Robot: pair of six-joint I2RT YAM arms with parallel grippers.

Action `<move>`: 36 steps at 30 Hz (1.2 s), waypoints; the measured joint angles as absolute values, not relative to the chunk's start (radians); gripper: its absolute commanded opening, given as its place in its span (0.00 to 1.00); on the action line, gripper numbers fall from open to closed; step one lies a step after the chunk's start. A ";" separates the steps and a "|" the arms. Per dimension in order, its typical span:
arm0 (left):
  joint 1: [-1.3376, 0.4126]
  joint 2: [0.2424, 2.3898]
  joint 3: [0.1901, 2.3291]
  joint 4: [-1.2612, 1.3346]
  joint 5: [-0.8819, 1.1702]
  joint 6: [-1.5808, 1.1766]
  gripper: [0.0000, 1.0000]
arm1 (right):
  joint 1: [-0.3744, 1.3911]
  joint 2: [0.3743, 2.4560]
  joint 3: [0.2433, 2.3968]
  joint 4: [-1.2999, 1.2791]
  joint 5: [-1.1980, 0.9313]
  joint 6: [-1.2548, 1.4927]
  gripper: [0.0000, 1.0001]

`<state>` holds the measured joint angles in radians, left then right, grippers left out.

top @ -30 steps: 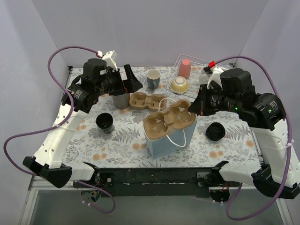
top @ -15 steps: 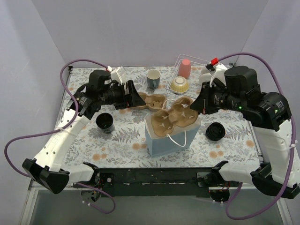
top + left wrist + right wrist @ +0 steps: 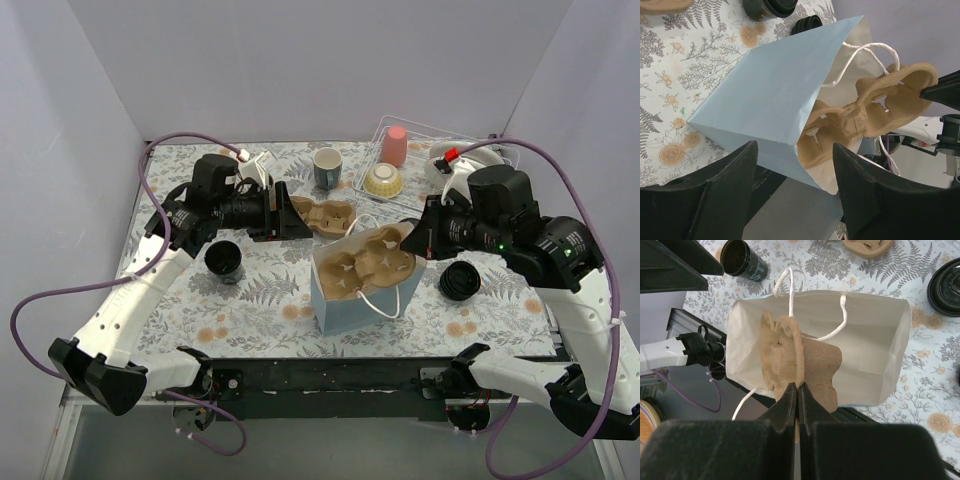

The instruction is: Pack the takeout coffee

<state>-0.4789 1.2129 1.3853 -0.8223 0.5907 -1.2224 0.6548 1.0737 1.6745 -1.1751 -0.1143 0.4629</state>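
my right gripper (image 3: 798, 386) pinches the cup carrier (image 3: 812, 362); i should lower it level into the bag (image 3: 875, 355), clear of the handles (image 3: 789, 287). left gripper (image 3: 794, 150) gapes empty.

left black cup (image 3: 224, 259): upright on table, left of left gripper (image 3: 285, 214), nearer the bases | right black lids (image 3: 459, 281): loose stack, just right of right gripper (image 3: 415, 238)
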 measured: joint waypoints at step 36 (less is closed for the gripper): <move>-0.497 1.397 1.482 -0.621 0.596 -1.047 0.71 | 0.654 1.049 1.548 -1.010 -0.110 0.456 0.01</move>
